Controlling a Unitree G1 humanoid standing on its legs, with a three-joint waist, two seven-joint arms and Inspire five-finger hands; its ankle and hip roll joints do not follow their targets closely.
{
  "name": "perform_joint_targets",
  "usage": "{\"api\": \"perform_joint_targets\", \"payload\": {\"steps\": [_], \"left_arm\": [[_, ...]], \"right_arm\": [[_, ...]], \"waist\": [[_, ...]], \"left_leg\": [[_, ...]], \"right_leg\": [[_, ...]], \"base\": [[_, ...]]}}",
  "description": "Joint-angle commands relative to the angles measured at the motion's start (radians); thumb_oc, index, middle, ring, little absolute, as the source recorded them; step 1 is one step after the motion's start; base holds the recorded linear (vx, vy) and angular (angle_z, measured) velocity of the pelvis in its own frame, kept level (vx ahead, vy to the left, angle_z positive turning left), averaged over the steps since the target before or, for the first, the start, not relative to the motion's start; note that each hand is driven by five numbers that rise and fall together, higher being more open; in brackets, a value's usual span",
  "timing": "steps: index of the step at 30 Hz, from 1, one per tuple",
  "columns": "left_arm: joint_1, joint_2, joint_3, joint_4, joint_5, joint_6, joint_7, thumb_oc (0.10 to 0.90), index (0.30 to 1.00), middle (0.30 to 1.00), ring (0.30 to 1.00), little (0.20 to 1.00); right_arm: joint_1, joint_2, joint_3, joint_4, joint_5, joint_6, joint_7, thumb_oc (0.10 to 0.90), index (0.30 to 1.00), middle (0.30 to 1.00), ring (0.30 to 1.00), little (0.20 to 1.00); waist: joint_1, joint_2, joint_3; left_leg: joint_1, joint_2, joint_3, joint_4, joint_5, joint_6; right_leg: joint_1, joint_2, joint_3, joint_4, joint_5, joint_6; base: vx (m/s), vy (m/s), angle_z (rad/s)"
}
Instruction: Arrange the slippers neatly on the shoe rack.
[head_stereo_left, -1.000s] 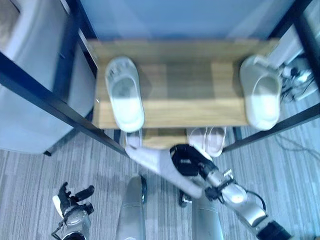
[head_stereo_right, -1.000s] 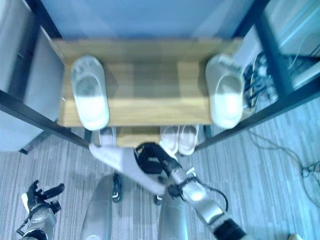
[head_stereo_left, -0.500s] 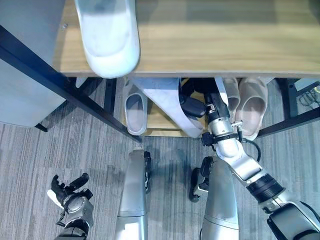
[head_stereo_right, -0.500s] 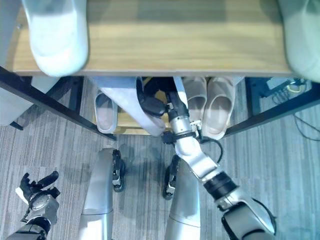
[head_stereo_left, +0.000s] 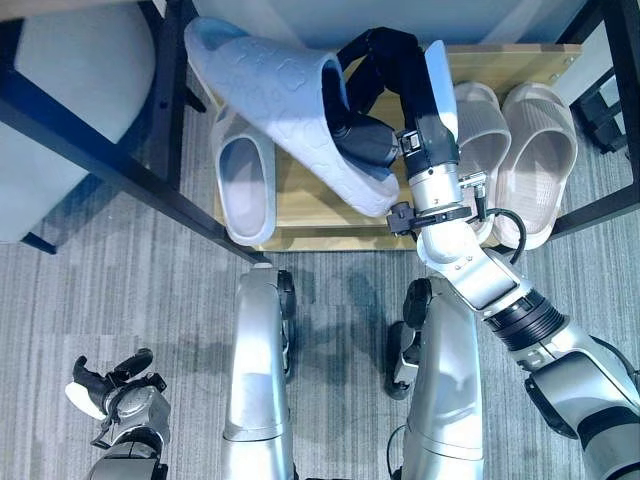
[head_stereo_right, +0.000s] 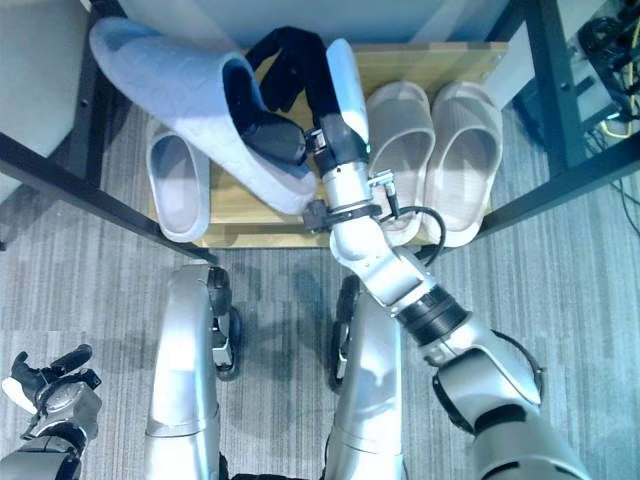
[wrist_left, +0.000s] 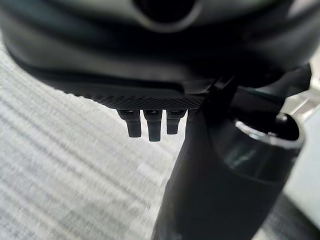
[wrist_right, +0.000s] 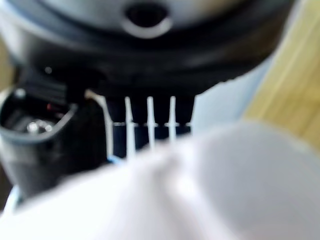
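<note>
Blue slipper (head_stereo_left: 290, 110) lifted higher, right hand (head_stereo_left: 372, 110) clenched on it; three slippers shelved.

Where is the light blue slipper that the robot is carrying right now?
The light blue slipper is in the right hand, raised above the lower shelf, between the grey slipper and the beige pair.

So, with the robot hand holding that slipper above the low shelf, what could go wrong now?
1. The right robot hand holds the blue slipper tilted, so it could land upside down or slip out.
2. The gap between the grey slipper and the beige pair looks narrow, so lowering may knock either askew.
3. The black rack bar runs close by and might be hit.
</note>
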Motion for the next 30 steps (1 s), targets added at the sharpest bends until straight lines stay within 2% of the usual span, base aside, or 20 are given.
{"api": "perform_joint_targets", "payload": {"steps": [1, 7, 13, 30], "left_arm": [[0.011, 0.101, -0.008, 0.029, -0.004, -0.041, 0.039, 0.800, 0.900, 0.900, 0.900, 0.900], [-0.034, 0.106, -0.049, 0.029, -0.023, -0.045, 0.015, 0.800, 0.900, 0.900, 0.900, 0.900], [-0.107, 0.142, -0.090, 0.035, -0.045, -0.026, -0.007, 0.800, 0.900, 0.900, 0.900, 0.900], [-0.099, 0.143, -0.077, 0.041, -0.074, -0.030, -0.040, 0.800, 0.900, 0.900, 0.900, 0.900]], "right_arm": [[-0.180, 0.028, -0.065, -0.090, -0.018, -0.058, -0.045, 0.400, 0.300, 0.300, 0.300, 0.300], [-0.248, 0.046, -0.022, 0.021, 0.083, -0.048, -0.018, 0.400, 0.300, 0.300, 0.300, 0.300], [-0.370, 0.079, 0.042, 0.204, 0.098, 0.002, -0.042, 0.400, 0.300, 0.300, 0.300, 0.300], [-0.319, 0.130, 0.030, 0.270, 0.077, 0.019, -0.051, 0.400, 0.300, 0.300, 0.300, 0.300]], "waist": [[0.043, -0.014, -0.006], [0.049, -0.023, -0.006], [0.055, -0.040, -0.005], [0.053, -0.058, -0.005]], "left_leg": [[0.060, -0.026, -0.015, 0.016, -0.139, 0.101], [0.060, -0.026, -0.021, 0.042, -0.151, 0.100], [0.060, -0.024, -0.024, 0.057, -0.157, 0.097], [0.060, -0.030, -0.022, 0.066, -0.158, 0.091]], "right_leg": [[0.099, -0.015, 0.040, 0.037, -0.066, -0.107], [0.099, -0.012, 0.043, 0.043, -0.057, -0.098], [0.093, -0.011, 0.046, 0.058, -0.058, -0.103], [0.085, 0.002, 0.051, 0.064, -0.046, -0.109]], "base": [[0.02, 0.031, -0.06], [0.01, 0.014, -0.06], [0.00, 0.000, 0.00], [0.00, 0.000, 0.00]]}}
